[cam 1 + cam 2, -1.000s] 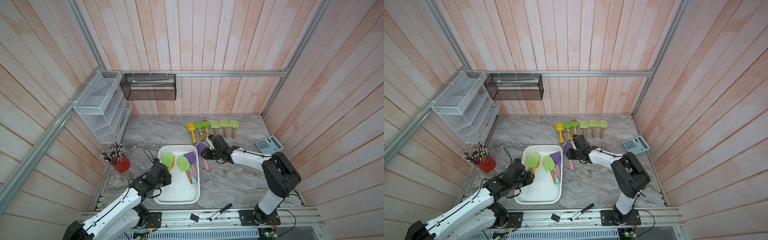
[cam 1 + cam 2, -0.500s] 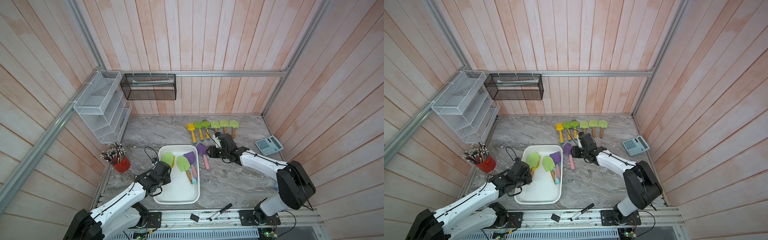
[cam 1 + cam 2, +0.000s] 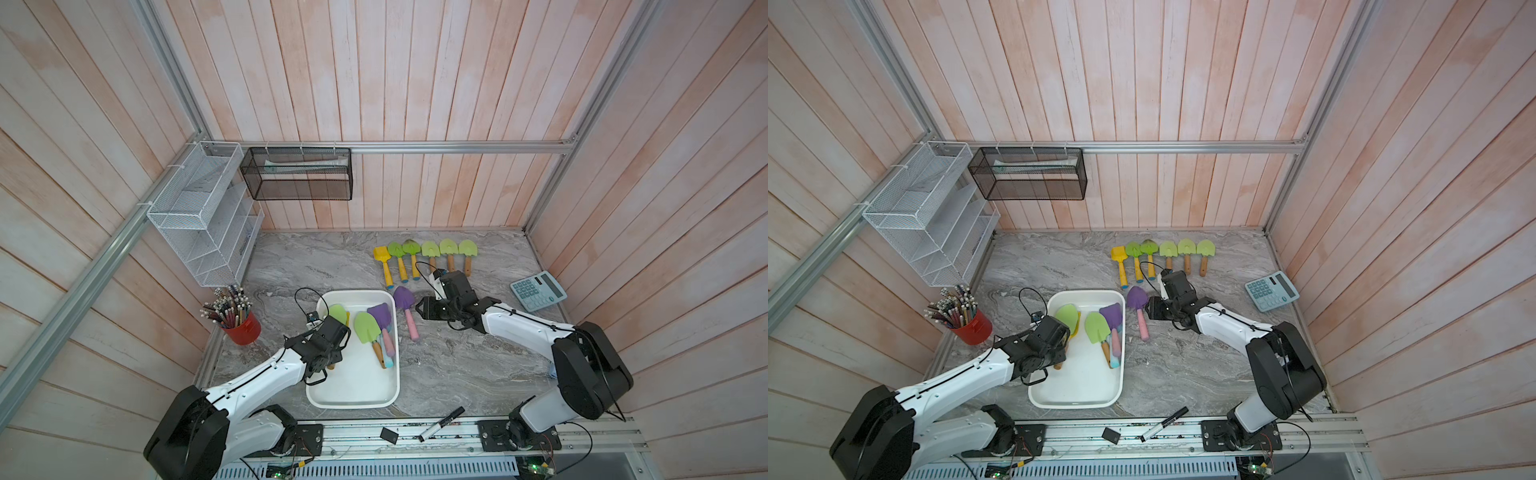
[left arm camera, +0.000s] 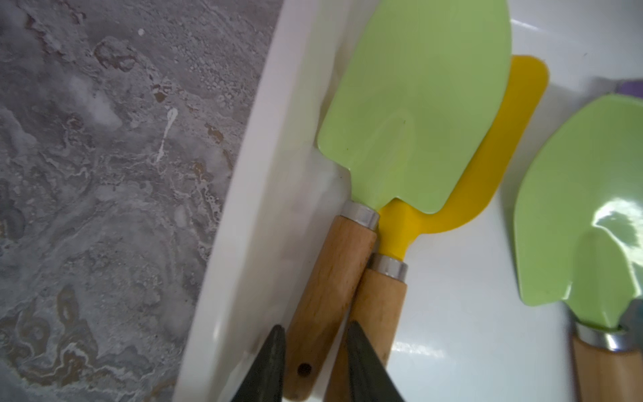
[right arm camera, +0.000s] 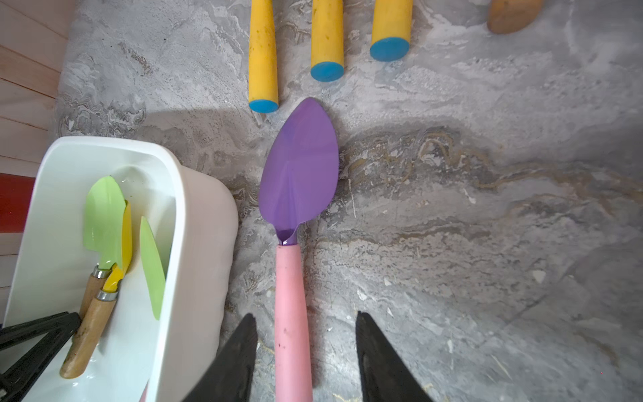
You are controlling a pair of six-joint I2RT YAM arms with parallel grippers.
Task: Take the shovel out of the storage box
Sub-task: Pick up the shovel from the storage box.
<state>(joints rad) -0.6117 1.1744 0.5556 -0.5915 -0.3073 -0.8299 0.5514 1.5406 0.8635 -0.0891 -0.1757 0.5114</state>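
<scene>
Green shovel [image 4: 417, 104], in storage box [image 4: 264, 209] atop yellow shovel [image 4: 504, 156], wood handle between fingers of part-open L claw [image 4: 315, 325] — best lifted straight up, clear of rim; R claw [image 5: 306, 315] gapes astride purple shovel [image 5: 299, 167] on desk [image 5: 487, 243].

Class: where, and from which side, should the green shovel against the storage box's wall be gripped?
Grip the green shovel by its wooden handle end, from above: the handle is narrow, the blade broad, flat, lying over the yellow shovel; the storage box wall blocks one side.

Place: robot lab cell | evidence: aluminium frame [image 3: 457, 146], plank walls [image 3: 374, 75], marble-print tabletop [image 3: 457, 374]
</scene>
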